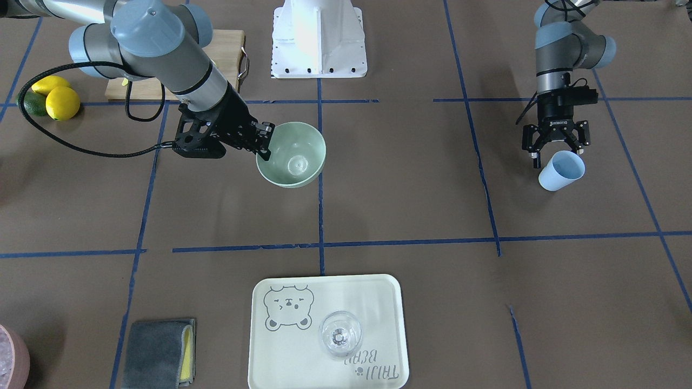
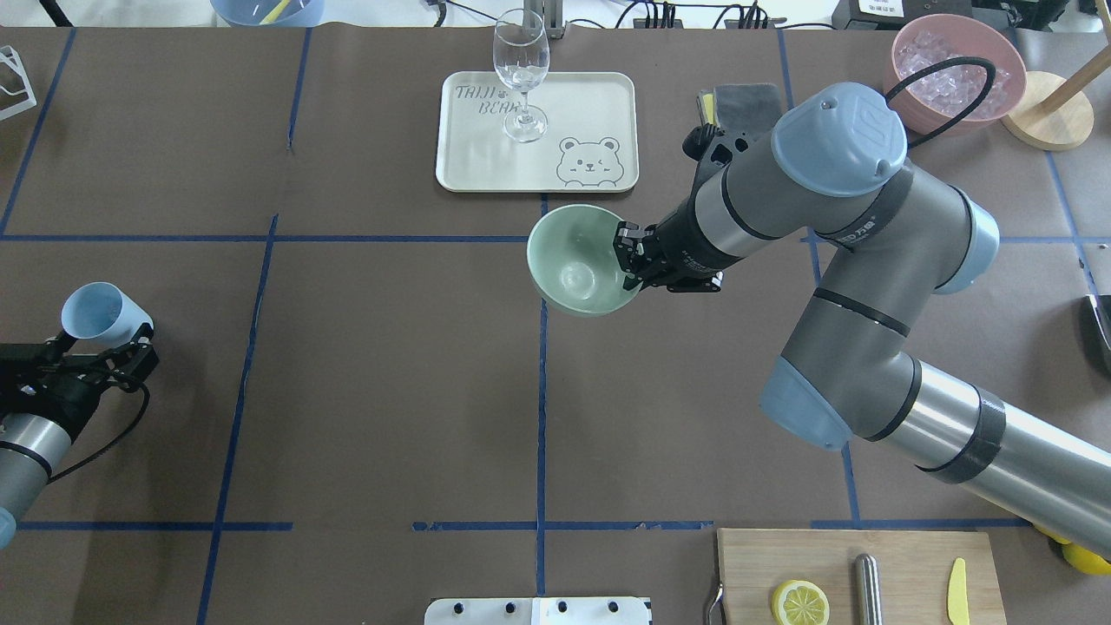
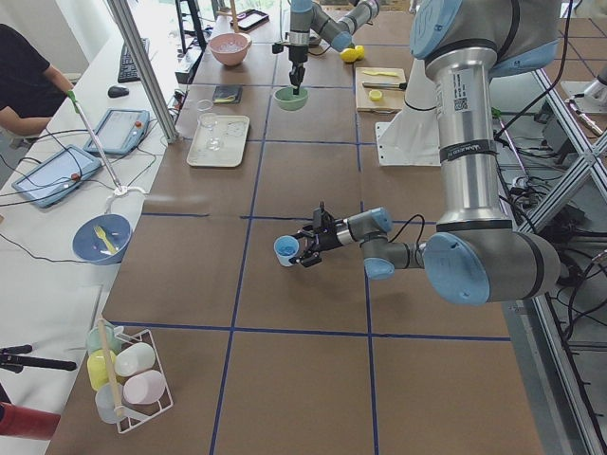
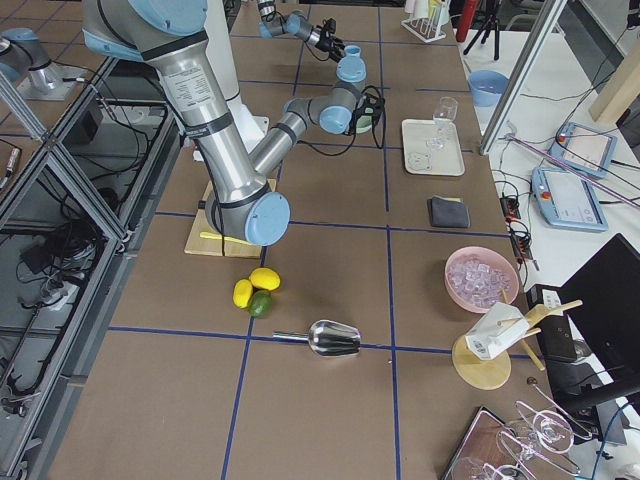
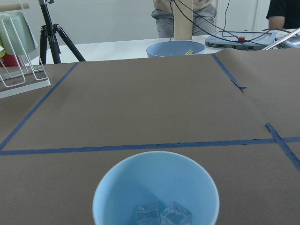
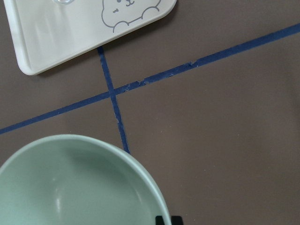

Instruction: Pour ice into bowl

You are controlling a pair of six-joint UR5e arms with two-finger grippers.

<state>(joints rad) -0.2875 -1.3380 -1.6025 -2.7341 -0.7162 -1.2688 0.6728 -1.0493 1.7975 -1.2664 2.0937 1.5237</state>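
Note:
The pale mint-green bowl [image 1: 294, 154] [image 2: 573, 260] is tilted near the table's middle, and nothing shows inside it. My right gripper [image 1: 266, 143] [image 2: 629, 260] is shut on its rim; the right wrist view shows the bowl [image 6: 70, 187] from just above. My left gripper [image 1: 557, 154] [image 2: 95, 347] is open at a light blue cup [image 1: 562, 170] [image 2: 104, 312], far off to my left. The ice [image 5: 161, 214], a few clear cubes, lies in the bottom of the cup [image 5: 154, 187].
A cream tray [image 2: 599, 104] with a wine glass [image 2: 521, 74] lies beyond the bowl. A pink bowl of ice [image 2: 950, 69] and a grey cloth [image 2: 746, 100] stand far right. A cutting board [image 2: 855, 577] sits near right, with lemons [image 1: 57, 97] beside it.

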